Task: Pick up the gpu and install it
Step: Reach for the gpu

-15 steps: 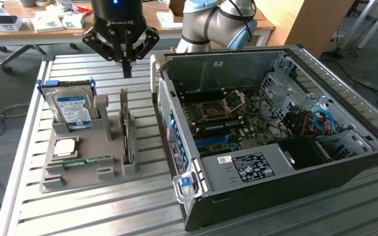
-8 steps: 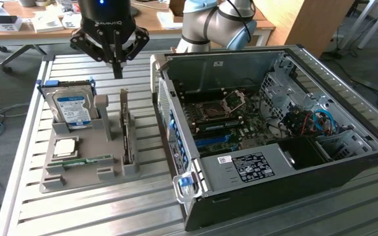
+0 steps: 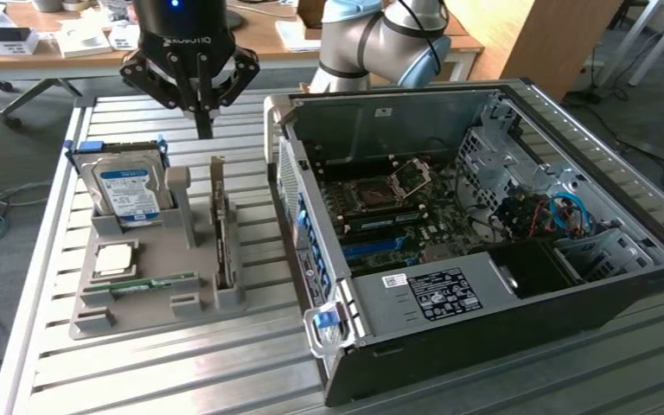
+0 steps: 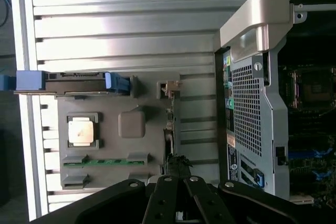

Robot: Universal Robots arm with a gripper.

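One open black tower computer case point(image 3: 470, 216) fills the exterior view's right of the slatted metal table point(image 3: 136, 372). Beside it, a grey moulded parts tray point(image 3: 136, 309) holds the gpu point(image 3: 222, 229), a thin brownish card standing on edge in its slot. The black gripper point(image 3: 203, 130) hangs above the card's far end, its fingers pressed together and empty. A clean pick, I judge, wants the jaws squarely straddling the top edge and a straight lift.

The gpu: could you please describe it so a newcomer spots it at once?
On the exterior view's left of the open computer case sits a grey tray. The gpu stands on edge in its slot nearest the case: a thin card, unlike the labelled hard drive or flat green memory stick.
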